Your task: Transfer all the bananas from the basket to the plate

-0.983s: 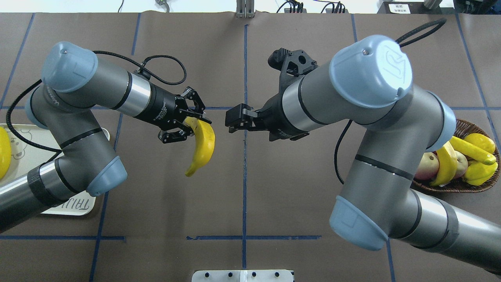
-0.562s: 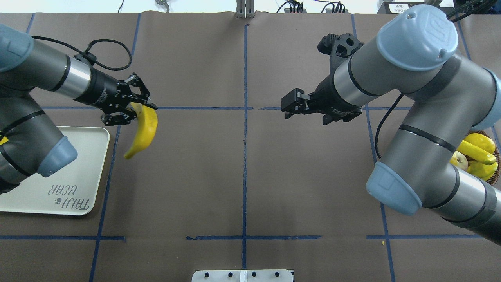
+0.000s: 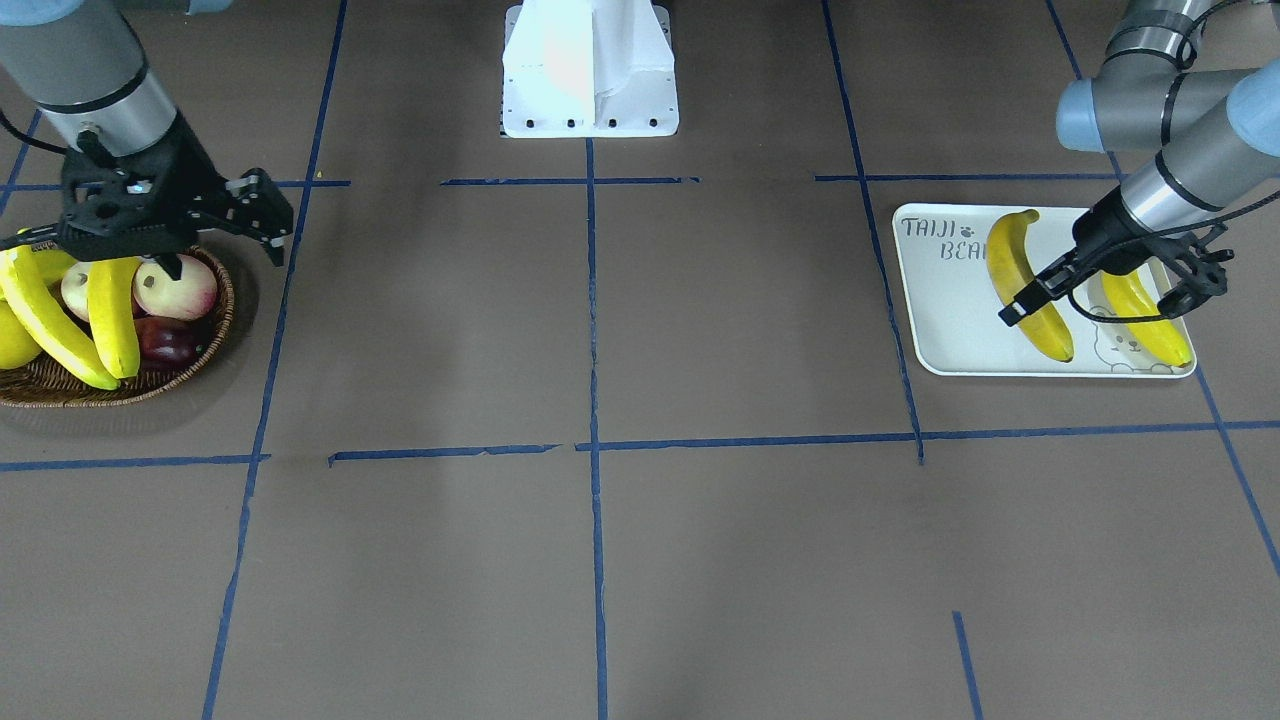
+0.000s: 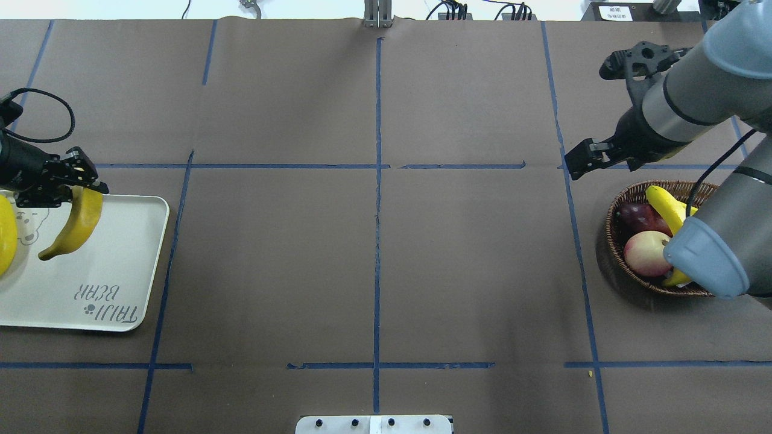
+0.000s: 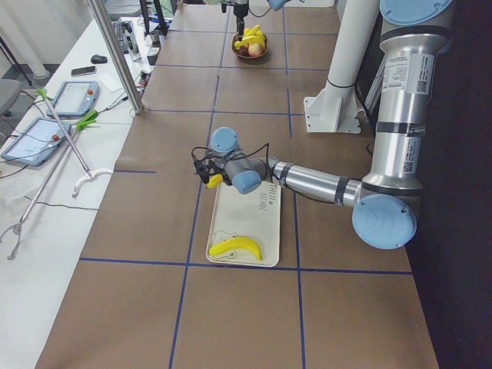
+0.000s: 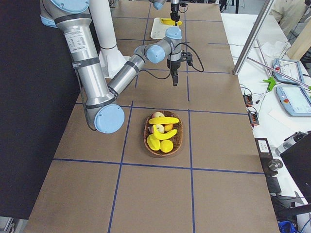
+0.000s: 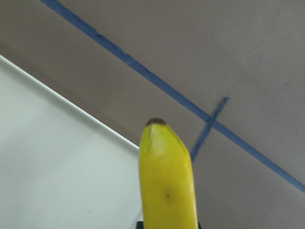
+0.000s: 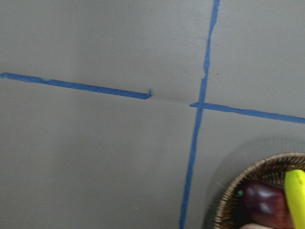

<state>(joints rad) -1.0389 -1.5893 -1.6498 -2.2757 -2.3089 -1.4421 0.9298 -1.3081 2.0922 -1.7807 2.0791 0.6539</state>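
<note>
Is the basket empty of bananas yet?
No. Several bananas lie in the basket, beside a round fruit and a dark red fruit.

The overhead camera looks down on the table (image 4: 271,271); the front one faces it from across. 2 side cameras look along it from each end, 2 wrist cameras sit close. All 4 wide views share plate (image 4: 120,253) and basket (image 4: 610,218)

From above, the plate (image 4: 120,259) runs off the view's left edge, taking most of the lying banana (image 4: 5,238) with it. The right arm's elbow (image 4: 702,256) covers the right side of the basket (image 4: 611,241). The left wrist view cuts off the held banana (image 7: 167,186) low down. The right gripper (image 4: 576,169) is parted wide.
</note>
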